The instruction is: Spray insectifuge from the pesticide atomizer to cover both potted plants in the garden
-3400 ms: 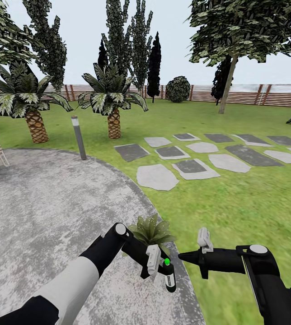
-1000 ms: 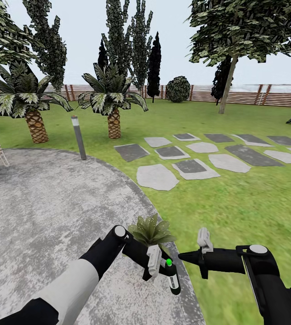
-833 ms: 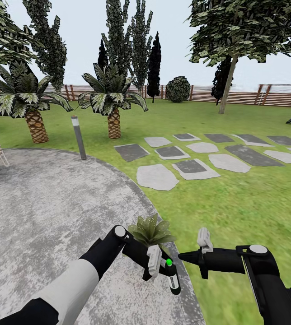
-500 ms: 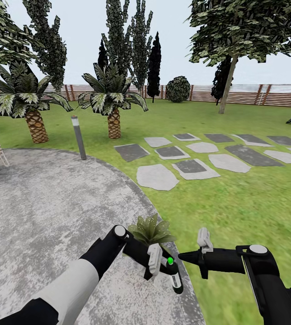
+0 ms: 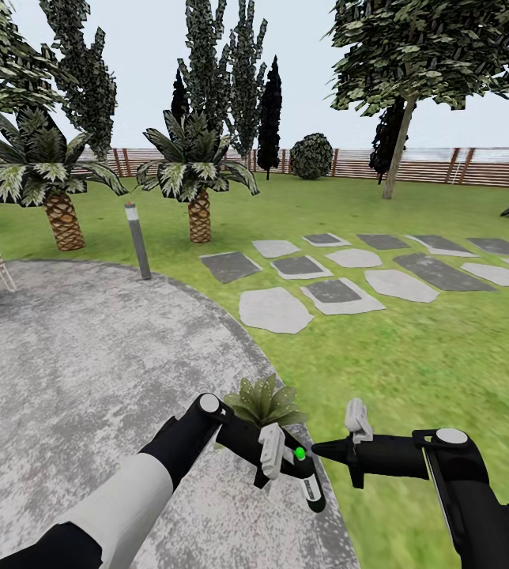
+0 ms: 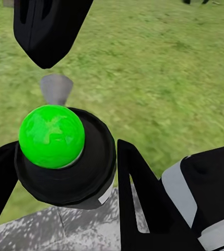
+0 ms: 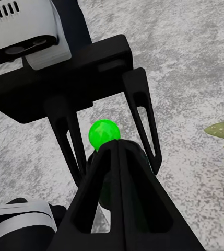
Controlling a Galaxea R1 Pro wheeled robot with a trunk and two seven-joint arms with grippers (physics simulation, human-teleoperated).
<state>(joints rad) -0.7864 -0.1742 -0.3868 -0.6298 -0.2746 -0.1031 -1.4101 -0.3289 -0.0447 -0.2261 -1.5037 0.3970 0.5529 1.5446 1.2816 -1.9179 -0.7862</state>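
Step in hand: judged to be aiming the pesticide atomizer (image 5: 308, 482) at the nearest potted plant (image 5: 264, 402), held in the left gripper (image 5: 284, 465).
Atomizer: sat low between the two arms, over the edge of the grey patio (image 5: 88, 356) where it met the lawn (image 5: 412, 356); its green cap (image 6: 51, 136) faced up and toward the plant, and the body tilted away toward the robot.
Left fingers: (image 6: 143, 204) narrowed around the bottle's neck, one on each side, holding it.
Right gripper: (image 5: 322, 450) hung just beside the bottle, its black fingers (image 7: 119, 198) drawn together to a point, holding nothing.
Plant: a low rosette just beyond the left wrist, at the patio's rim.
Doing it well: the nozzle likely needed tipping down and forward so the spray would fall on the leaves, not past them onto grass.
Caution: the right fingers were close enough to knock the bottle askew.
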